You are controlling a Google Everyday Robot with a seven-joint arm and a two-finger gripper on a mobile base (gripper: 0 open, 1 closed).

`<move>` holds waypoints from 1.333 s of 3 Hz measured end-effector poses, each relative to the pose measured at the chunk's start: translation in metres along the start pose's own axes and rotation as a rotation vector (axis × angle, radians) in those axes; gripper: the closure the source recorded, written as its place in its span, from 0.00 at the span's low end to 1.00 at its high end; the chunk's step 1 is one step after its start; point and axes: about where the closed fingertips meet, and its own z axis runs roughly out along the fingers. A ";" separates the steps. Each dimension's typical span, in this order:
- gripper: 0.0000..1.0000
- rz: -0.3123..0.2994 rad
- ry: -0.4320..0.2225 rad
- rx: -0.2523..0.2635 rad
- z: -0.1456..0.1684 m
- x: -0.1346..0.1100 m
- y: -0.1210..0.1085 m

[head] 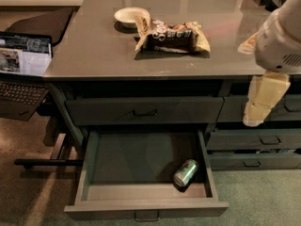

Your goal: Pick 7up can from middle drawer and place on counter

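The 7up can (186, 172), green and silver, lies on its side in the front right corner of the open middle drawer (136, 160). The drawer is pulled far out and holds nothing else. The grey counter (94, 51) lies above it. My gripper (256, 112), pale cream, hangs from the white arm at the right. It is in front of the counter's front edge, above and to the right of the can, and well clear of it.
A brown-and-yellow snack bag (171, 36) and a small white bowl (130, 16) lie on the counter. An open laptop (23, 65) sits at the left on a lower desk. The shut top drawer (143, 111) is above the open one. Narrower drawers (254, 140) are at the right.
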 end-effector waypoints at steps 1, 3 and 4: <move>0.00 -0.097 -0.009 0.001 0.051 -0.004 -0.005; 0.00 -0.292 -0.080 0.057 0.158 0.001 -0.020; 0.00 -0.399 -0.143 0.037 0.199 0.010 -0.023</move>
